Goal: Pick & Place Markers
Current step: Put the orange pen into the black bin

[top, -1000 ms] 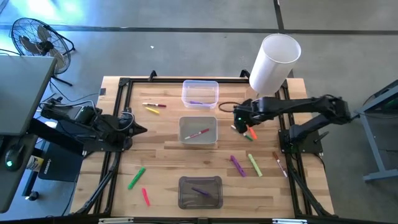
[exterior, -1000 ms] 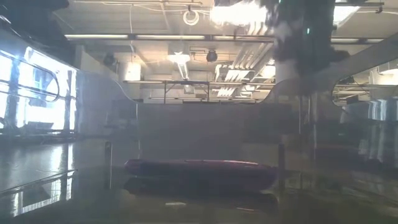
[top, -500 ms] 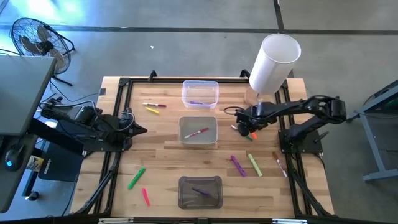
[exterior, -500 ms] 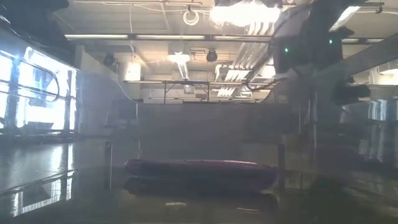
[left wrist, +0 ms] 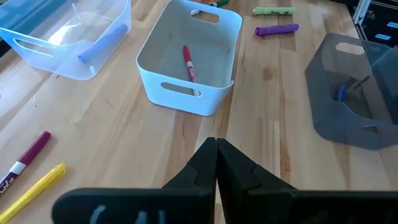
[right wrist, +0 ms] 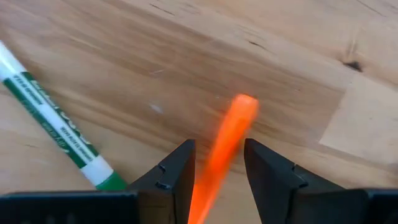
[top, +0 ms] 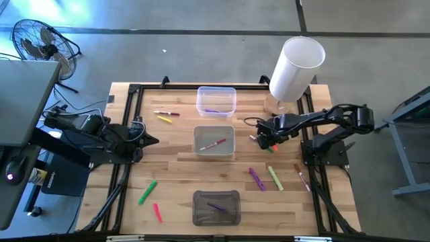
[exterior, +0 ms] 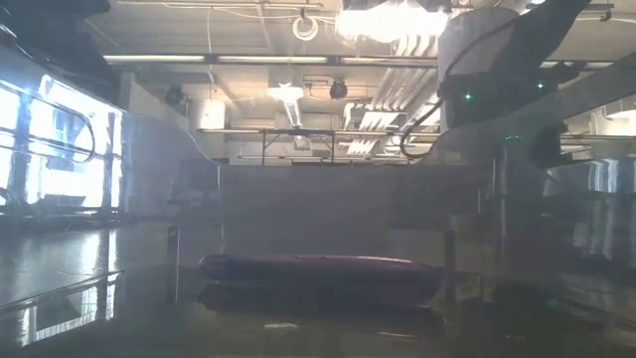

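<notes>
My right gripper [top: 265,138] is low over the table's right part, open, with its fingers on either side of an orange marker [right wrist: 225,146]. A white-bodied green marker [right wrist: 57,126] lies flat on the wood beside it. My left gripper [left wrist: 216,151] is shut and waits at the table's left [top: 152,140]. Other markers lie flat on the table. These are a yellow and a red one [top: 165,115], a green one [top: 147,192], a pink one [top: 157,212], a purple one [top: 256,179] and a green one [top: 275,177]. My right gripper comes at the orange marker from above, pointing down. One finger [right wrist: 177,168] stands on each side of the marker's shaft [right wrist: 214,165], and the marker runs out past the fingertips. A gap shows only on the right side, and I cannot tell whether the left finger touches it.
Three bins stand in a row down the table's middle: a clear one [top: 216,101], a white one [top: 214,141] holding a red marker [left wrist: 188,64], and a grey one [top: 216,207]. A big white cylinder [top: 295,67] stands at the far right corner. A thin marker [top: 302,177] lies near the right edge.
The right arm has sunk toward the table and its gripper has shifted a little toward the near edge, down around the orange marker. The left arm and the other markers have kept still.
</notes>
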Tool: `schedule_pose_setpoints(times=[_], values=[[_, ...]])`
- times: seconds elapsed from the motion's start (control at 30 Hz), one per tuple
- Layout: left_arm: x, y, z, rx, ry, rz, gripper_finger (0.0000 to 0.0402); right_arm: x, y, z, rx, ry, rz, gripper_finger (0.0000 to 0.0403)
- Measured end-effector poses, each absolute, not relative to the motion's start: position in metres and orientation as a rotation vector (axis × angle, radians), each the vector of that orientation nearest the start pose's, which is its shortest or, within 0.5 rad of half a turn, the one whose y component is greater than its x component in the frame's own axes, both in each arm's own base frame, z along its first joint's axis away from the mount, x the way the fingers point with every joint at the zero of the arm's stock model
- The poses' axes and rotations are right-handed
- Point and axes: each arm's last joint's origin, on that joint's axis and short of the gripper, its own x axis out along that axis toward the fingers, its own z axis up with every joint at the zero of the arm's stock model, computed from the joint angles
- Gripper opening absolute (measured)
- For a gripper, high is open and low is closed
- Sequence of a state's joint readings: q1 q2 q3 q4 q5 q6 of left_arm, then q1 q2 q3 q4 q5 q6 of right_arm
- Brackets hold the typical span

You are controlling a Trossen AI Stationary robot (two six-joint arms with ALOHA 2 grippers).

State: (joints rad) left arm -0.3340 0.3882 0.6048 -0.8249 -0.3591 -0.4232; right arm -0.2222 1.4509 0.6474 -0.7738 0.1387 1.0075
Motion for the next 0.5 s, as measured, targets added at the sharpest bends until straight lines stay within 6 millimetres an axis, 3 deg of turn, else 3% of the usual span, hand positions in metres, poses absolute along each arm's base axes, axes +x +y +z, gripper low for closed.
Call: schedule_pose_setpoints(times=[0.23, 0.5], values=[[0.0788, -0.0165, 0.2605, -0.205, 0.553, 0.147, 0.0000, 0.1898, -0.0459, 0.1255, 0.893, 1.298, -1.038, 0.0113], [0.0801, -0.0164, 0.2625, -0.246, 0.524, 0.169, 0.0000, 0.1910, -0.0463, 0.1249, 0.890, 1.274, -1.043, 0.0023]])
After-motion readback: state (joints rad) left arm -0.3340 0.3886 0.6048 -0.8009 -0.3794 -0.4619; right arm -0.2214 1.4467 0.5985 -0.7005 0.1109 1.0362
